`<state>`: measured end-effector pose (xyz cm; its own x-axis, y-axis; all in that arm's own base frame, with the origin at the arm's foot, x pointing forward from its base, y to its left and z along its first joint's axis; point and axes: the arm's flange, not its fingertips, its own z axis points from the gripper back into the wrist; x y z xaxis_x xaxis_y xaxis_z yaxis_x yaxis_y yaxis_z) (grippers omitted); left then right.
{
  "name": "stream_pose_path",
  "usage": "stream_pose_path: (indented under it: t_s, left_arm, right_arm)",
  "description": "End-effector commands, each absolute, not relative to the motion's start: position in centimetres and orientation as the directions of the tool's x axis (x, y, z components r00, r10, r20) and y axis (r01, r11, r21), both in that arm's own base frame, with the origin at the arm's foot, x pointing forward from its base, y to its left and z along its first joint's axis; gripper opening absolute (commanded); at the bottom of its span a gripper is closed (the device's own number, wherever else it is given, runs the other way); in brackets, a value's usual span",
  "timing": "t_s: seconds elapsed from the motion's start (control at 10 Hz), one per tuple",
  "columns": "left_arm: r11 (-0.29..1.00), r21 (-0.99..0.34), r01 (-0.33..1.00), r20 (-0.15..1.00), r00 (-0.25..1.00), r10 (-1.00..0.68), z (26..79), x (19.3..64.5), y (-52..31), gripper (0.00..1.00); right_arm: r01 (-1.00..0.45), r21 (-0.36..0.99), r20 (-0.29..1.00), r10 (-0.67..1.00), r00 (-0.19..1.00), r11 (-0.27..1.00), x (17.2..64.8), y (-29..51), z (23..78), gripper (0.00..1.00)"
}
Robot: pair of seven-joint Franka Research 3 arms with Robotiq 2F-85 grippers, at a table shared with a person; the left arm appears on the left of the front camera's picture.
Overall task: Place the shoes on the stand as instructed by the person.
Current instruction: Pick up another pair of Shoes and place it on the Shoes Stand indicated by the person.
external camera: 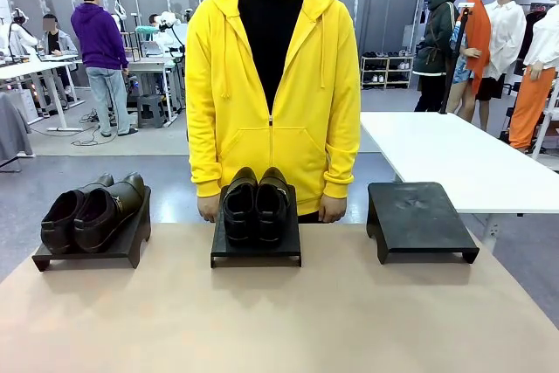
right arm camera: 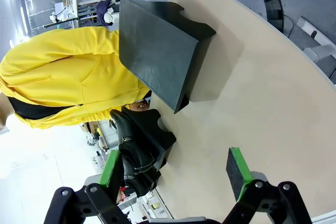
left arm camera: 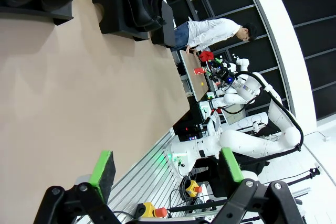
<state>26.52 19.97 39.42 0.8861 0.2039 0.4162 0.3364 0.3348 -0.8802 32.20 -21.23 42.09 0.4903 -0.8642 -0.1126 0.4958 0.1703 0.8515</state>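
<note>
— pincers? left pincer [left arm camera: 165,174] and right pincer [right arm camera: 176,174] both gape wide, holding nothing, above the table [external camera: 288,321].
— shoes? strap pair [external camera: 92,211] on left stand [external camera: 92,251]; glossy pair [external camera: 256,204] on middle stand [external camera: 256,251], before the person [external camera: 272,85].

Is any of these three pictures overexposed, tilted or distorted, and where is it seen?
Front view: even light, level, sharp; the glossy shoes show small highlights. Left wrist view: rolled sideways, wide-angle bending at the edges, the left gripper slightly soft. Right wrist view: also rolled, its lower left corner burnt out white beside the person.
</note>
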Motion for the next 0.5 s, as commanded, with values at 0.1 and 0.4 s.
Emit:
stream_pose_path:
  t_s: [0.1, 0.4]
  left_arm:
    - [0.324, -0.877, 0.354, 0.431, 0.879, 0.205, 39.55, 26.38, 19.87, 1.00]
    - [0.324, -0.877, 0.354, 0.431, 0.879, 0.205, 39.55, 26.38, 19.87, 1.00]
  right_arm:
    - [0.516, 0.841, -0.124, -0.871, 0.475, 0.162, 32.03, -21.00, 42.40, 1.00]
    - [0.516, 0.841, -0.124, -0.871, 0.475, 0.162, 32.03, -21.00, 42.40, 1.00]
